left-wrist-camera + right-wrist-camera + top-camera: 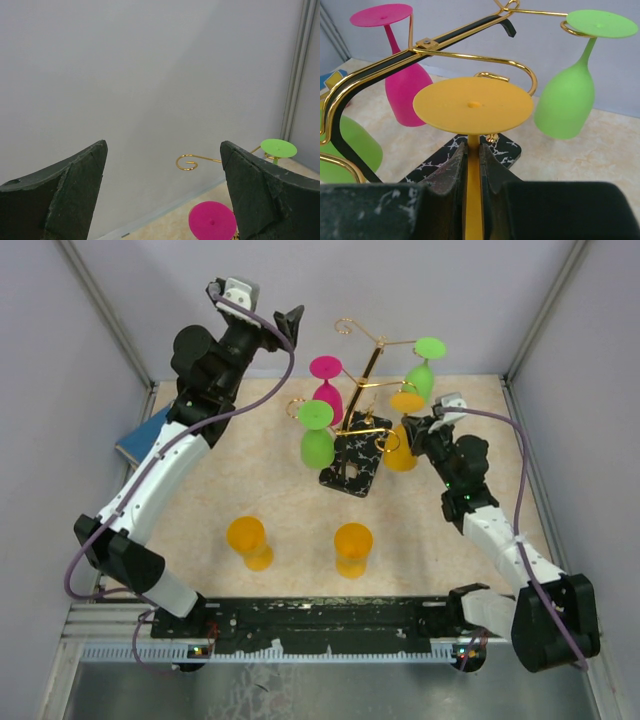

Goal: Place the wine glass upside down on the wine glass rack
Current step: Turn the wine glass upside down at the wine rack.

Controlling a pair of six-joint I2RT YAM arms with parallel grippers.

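Right wrist view: the right gripper (472,150) pinches the stem of an inverted orange wine glass (472,105), its foot beside a curl of the wine glass rack (470,57), seemingly not yet hooked. A pink glass (405,85) and green glasses (567,105) already hang. Two orange glasses (248,540) wait on the table (250,460), and the left gripper (163,145) gapes wide, empty.

what the views hide around the rack
right wrist view: the orange glass (474,105) in front of the rack (455,34) shows only foot and stem, its bowl lost behind the fingers (449,172) of the right gripper (472,167); the left green glass (347,150) is cut by the edge. left wrist view: the pink glass (212,221) is cut off below its foot, and only one rack curl shows. top view: a blue thing (138,440) left of the rack lies mostly under the left arm (165,465), too hidden to identify.
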